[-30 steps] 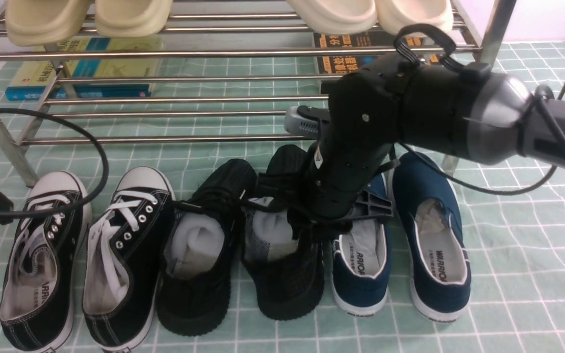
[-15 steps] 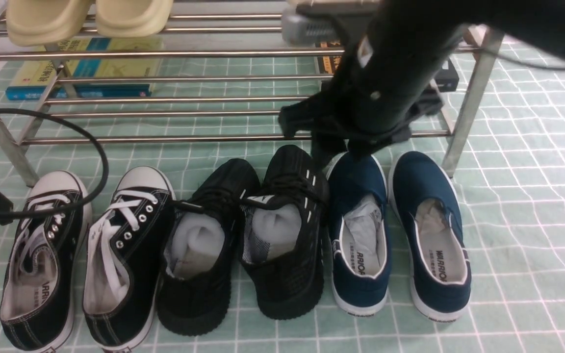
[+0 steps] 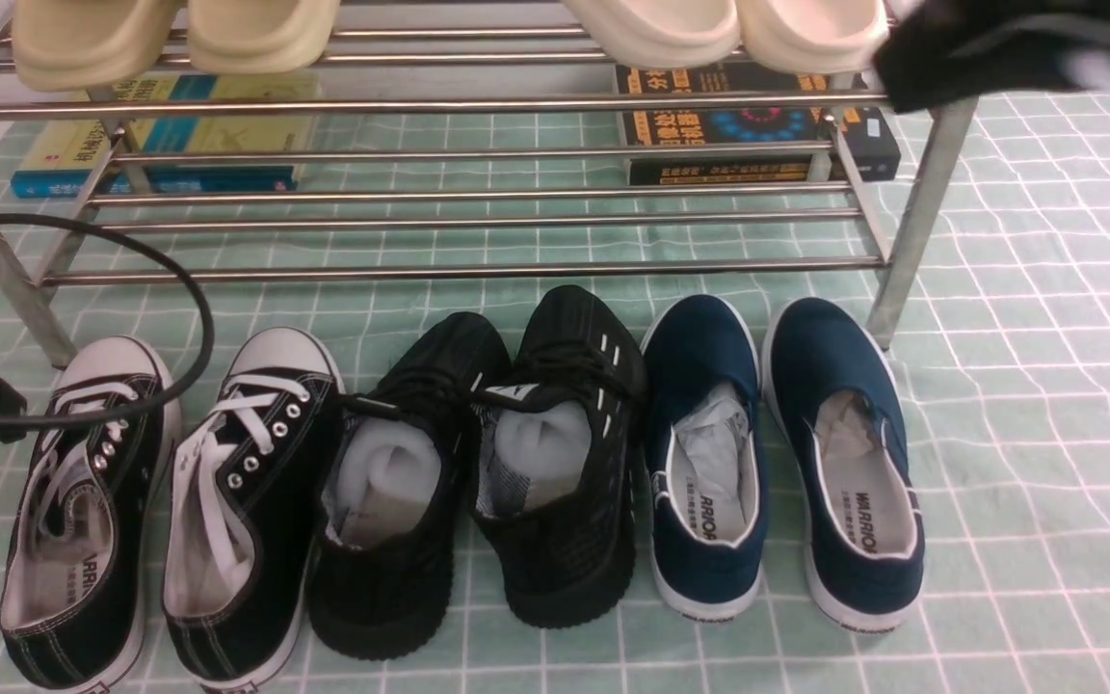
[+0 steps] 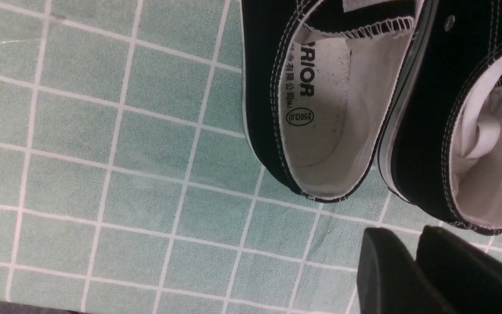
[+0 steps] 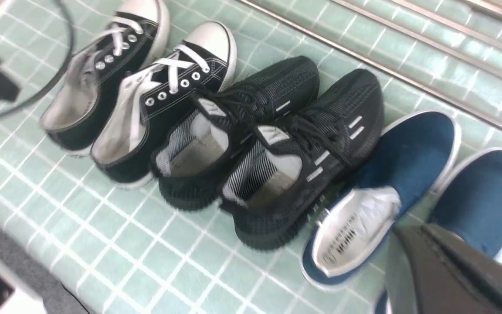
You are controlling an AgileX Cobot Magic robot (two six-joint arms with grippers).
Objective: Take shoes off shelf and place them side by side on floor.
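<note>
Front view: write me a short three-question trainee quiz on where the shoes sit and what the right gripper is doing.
1. True or false: both mesh sneakers rest on the floor, in front of the shelf.
2. The mesh sneakers stand: A) between the canvas sneakers and the navy slip-ons; B) on the shelf's lower tier; C) at the row's left end.
3. Is the right gripper open or shut, and what does it hold?
Key: 1 true; 2 A; 3 shut, holding nothing.

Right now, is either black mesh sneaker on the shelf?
No, both black mesh sneakers stand side by side on the floor in front of the shelf.
</note>
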